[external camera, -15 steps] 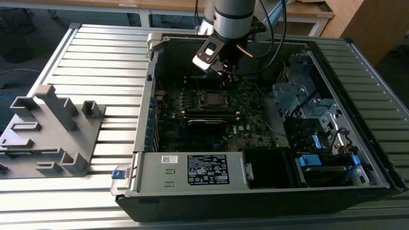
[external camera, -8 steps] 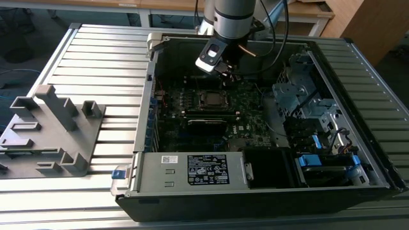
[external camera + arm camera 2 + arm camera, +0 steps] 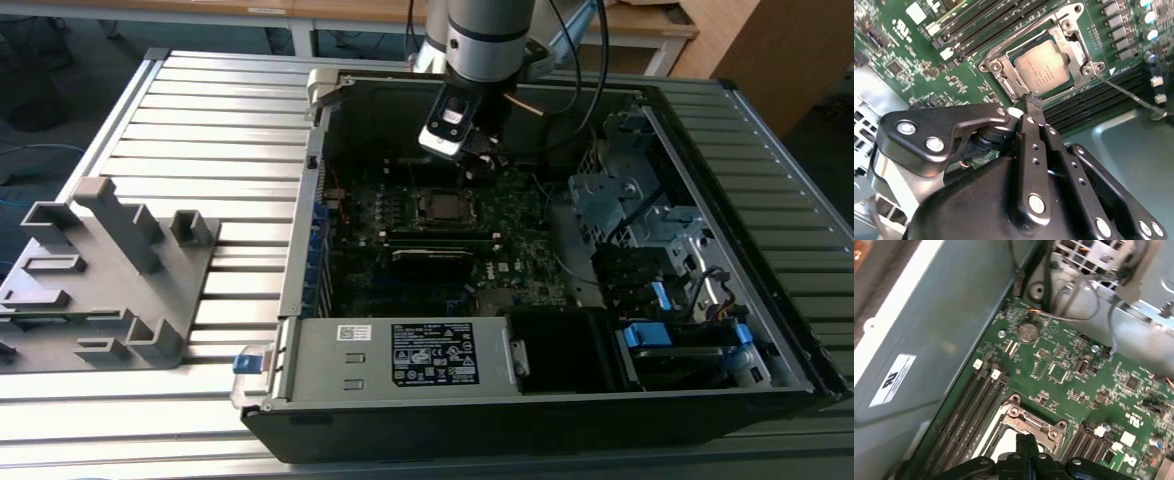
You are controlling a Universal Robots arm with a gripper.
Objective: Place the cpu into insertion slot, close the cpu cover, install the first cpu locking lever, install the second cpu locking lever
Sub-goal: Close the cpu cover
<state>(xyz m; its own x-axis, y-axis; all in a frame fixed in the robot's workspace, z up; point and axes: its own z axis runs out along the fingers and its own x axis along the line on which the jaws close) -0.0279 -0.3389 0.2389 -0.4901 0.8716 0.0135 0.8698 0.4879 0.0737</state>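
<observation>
Dull grey square cpu (image 3: 1041,67) sits framed by thin silvery cpu cover (image 3: 1077,52).

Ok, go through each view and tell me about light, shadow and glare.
Exterior view: the table is brightly lit, the board inside the case lies in shadow. Second wrist view: the cpu top has a soft sheen, the black pincer shows glints on its screws. First wrist view: the metal cage glares pale, the case wall is evenly lit.
</observation>
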